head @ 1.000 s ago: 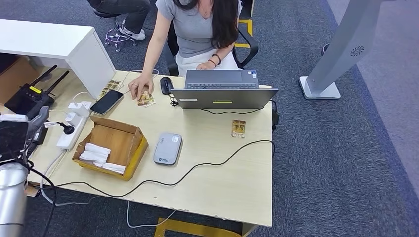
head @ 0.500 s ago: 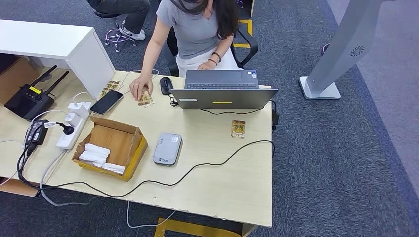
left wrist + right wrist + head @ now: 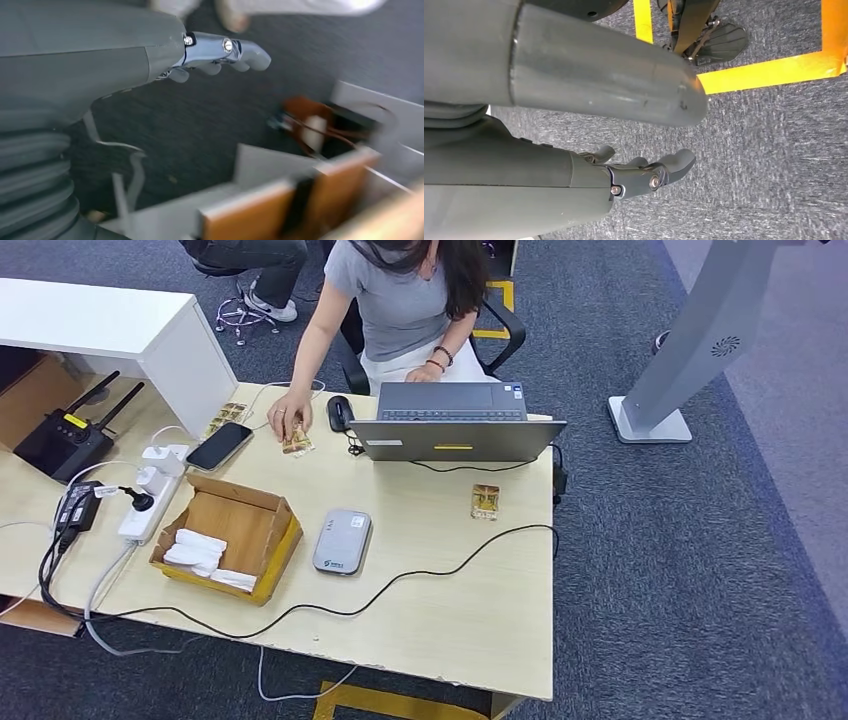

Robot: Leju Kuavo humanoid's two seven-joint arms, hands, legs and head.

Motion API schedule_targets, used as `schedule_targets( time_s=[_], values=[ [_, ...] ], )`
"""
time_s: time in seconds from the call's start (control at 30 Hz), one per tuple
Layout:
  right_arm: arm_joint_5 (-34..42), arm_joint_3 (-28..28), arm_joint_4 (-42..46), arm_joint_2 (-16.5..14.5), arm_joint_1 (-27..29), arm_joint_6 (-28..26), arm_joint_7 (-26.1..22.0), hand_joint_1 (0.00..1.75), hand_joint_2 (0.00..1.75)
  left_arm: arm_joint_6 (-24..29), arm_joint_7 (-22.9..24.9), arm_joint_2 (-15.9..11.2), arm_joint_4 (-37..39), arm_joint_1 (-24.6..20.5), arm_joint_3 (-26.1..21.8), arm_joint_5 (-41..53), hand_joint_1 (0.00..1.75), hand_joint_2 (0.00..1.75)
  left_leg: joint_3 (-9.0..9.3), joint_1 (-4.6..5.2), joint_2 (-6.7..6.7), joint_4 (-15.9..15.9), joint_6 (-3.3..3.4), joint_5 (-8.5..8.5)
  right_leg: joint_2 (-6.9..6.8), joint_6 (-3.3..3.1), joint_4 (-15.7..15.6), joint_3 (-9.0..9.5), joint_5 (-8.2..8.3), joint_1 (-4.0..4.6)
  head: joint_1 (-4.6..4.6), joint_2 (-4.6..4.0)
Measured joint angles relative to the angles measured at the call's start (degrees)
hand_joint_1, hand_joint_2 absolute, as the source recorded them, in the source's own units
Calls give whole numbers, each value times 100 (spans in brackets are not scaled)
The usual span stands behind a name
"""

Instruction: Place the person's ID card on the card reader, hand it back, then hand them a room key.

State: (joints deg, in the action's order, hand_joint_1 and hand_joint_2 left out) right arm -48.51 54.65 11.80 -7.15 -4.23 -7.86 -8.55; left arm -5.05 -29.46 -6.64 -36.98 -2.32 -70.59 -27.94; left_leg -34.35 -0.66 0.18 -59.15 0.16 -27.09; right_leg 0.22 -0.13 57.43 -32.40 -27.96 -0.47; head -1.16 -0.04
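Near the tabletop's (image 3: 470,640) far edge, the person's fingers (image 3: 285,420) pin a thin, stiff, slippery ID card (image 3: 296,443), best pinched by its edges, while the left hand (image 3: 220,57) and right hand (image 3: 644,175) hang empty, fingers loosely apart.

A light wooden desk (image 3: 450,610) stands on grey carpet. An open laptop (image 3: 455,420) sits at its far edge, with a black mouse (image 3: 337,412) just left of it. A black cable (image 3: 400,580) crosses the near part of the desk. Further left lies a dark phone (image 3: 217,447), and near it a white power strip (image 3: 148,492) with plugs in it. At the far left stands a black router (image 3: 60,442) with two antennas. A white cabinet (image 3: 110,335) stands behind the router. A grey stand (image 3: 690,350) rises from the carpet on the right.
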Motion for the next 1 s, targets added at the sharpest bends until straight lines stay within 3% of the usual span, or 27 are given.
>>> schedule_targets(
  time_s=[0.13, 0.37, 0.5, 0.63, 0.7, 0.77, 0.83, 1.0],
  values=[
    [-4, 29, 0, -3, -2, -23, 25, 0, 0, 93, -1, 196, 558, -19, -5, 80, 0, 0, 2, 0, -1, -1, 1, -1, -1, 1, 0, 1, 0, -4, 1, 0],
    [-15, 62, 0, -2, -4, -36, 28, 0, 0, 130, 59, 296, 943, -53, -5, 106, 0, 0, 3, -2, -1, -1, 1, 0, -2, 0, 0, 0, 0, -1, 3, 0],
    [-81, 63, 0, -2, -6, -31, 44, 0, 175, 295, 355, 370, 1179, -82, -5, 277, 0, 175, 4, -2, -1, -1, 1, 0, -2, 0, 0, 1, 0, -1, 3, 0],
    [-12, -64, 21, 2, 22, 0, 51, 0, 175, 402, 602, 504, 1425, -79, 117, 557, 0, 175, 4, -1, 0, -1, 1, -1, -1, 0, 0, 1, 0, -2, 4, 0],
    [152, -221, 46, 11, 55, 30, 69, 0, 175, 414, 702, 545, 1487, -62, 296, 663, 0, 87, 4, 0, 0, -2, 1, -1, -1, 1, 0, 1, 0, -2, 4, 0],
    [339, -383, 73, 25, 91, 57, 95, 0, 87, 426, 795, 568, 1524, -40, 485, 756, 0, 0, 4, 0, 0, -2, 1, -1, -1, 1, 0, 1, 0, -3, 3, 0],
    [540, -570, 107, 45, 136, 86, 128, 0, 0, 435, 891, 586, 1548, -7, 704, 848, 0, 0, 5, 0, 0, -2, 1, -1, -1, 1, 0, 1, 0, -3, 3, 0],
    [1051, -1080, 205, 110, 259, 167, 212, 0, 0, 446, 1133, 621, 1577, 107, 1332, 1083, 0, 0, 5, -1, 0, -2, 1, -1, -1, 0, 0, 0, 0, -2, 3, -1]
  ],
)
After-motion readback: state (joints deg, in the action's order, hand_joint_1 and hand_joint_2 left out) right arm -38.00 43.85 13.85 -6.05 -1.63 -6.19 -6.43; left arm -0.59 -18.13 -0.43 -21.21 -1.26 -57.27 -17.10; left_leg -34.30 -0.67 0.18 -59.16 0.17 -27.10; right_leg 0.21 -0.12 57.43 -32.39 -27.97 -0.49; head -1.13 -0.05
